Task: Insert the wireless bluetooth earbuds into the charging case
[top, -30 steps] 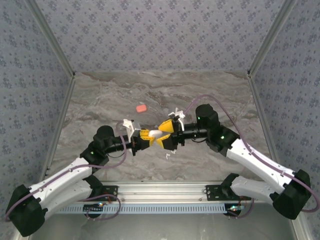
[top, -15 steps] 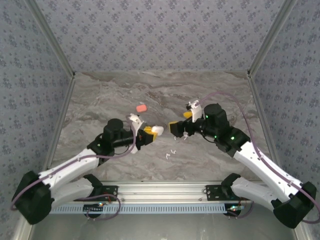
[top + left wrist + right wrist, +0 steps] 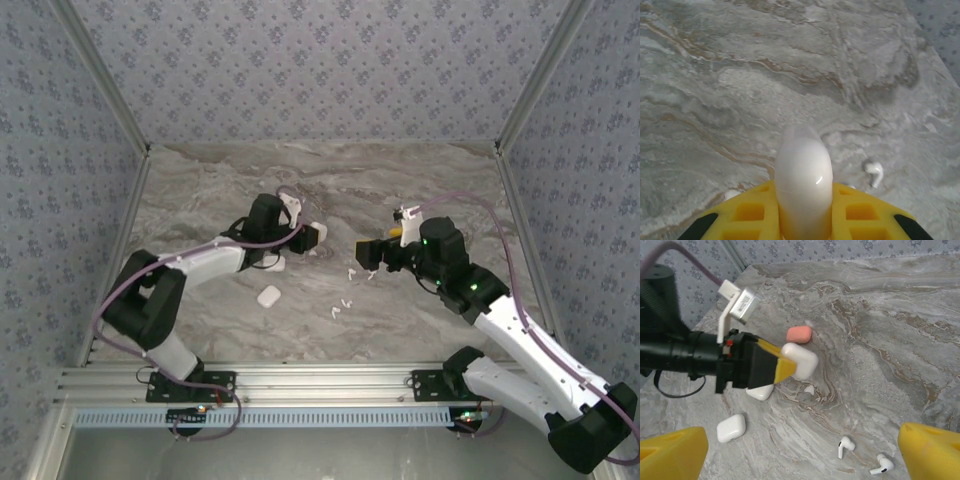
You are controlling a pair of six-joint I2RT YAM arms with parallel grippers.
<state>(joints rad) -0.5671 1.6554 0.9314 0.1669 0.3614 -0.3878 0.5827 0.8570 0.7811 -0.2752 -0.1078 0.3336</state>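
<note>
Nearest the arm bases, two white earbuds (image 3: pixel 333 311) lie loose on the marble worktop (image 3: pixel 430 180). A shut white case (image 3: pixel 268 296) sits to their left, apart from them.

Further in, the right pincer (image 3: pixel 365 255) has its yellow fingers (image 3: pixel 672 450) spread wide with nothing between them. Two more earbuds (image 3: pixel 844 446) lie on the worktop just in front of it.

Across a gap, the left pincer (image 3: pixel 312 236) is clamped on a white charging case (image 3: pixel 804 185) (lid shut, its rounded end sticking out past the fingertips). Beneath that pincer lies what looks like another white case (image 3: pixel 760 391), though it is partly hidden and hard to make out.

Farthest back, a coral case (image 3: pixel 799 334) rests alone on the worktop, beside the left arm.
</note>
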